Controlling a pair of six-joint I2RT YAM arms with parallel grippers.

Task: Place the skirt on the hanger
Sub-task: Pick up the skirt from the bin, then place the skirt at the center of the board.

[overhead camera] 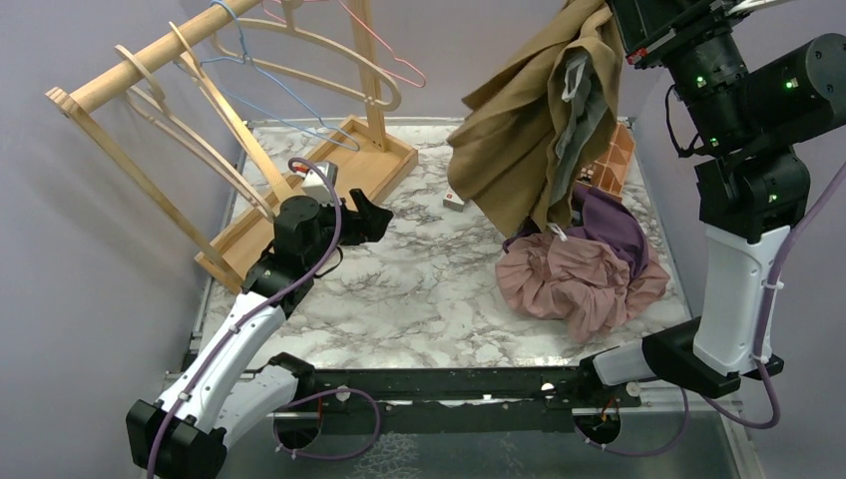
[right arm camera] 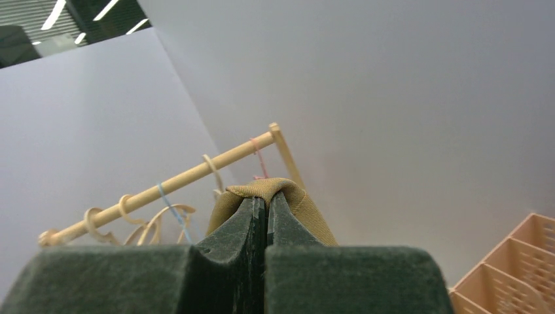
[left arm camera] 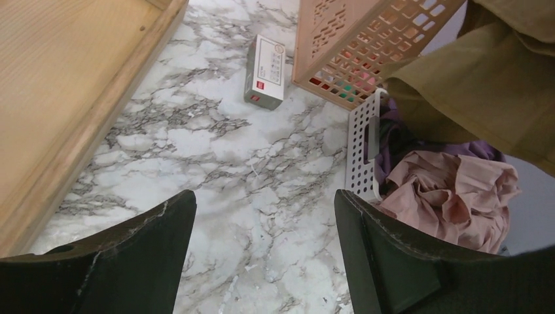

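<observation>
Two arms work at one marble desk (overhead camera: 419,289). The right pincer (right arm camera: 266,199) is clamped tight on a fold of the tan skirt (overhead camera: 519,130) and holds it high at 1 o'clock in the overhead view, where the top edge cuts the pincer off. The left pincer (left arm camera: 265,196) is spread wide and empty, low over the desk just left of the middle of the overhead view. Five hangers hang on one wooden rack (overhead camera: 140,65) at 11 o'clock: three wooden hangers (overhead camera: 329,45), one blue hanger (overhead camera: 284,92) and one pink hanger (overhead camera: 394,55). Two baskets sit at 2 o'clock. The peach basket (left arm camera: 353,46) is largely hidden behind the skirt, and its contents are hard to make out. The white basket (left arm camera: 362,140) shows only one perforated wall, with a purple garment (overhead camera: 614,220) bunched against it and a pink garment (overhead camera: 579,284) heaped at 3 o'clock. One small box (left arm camera: 265,62) lies on the desk between rack and baskets.
</observation>
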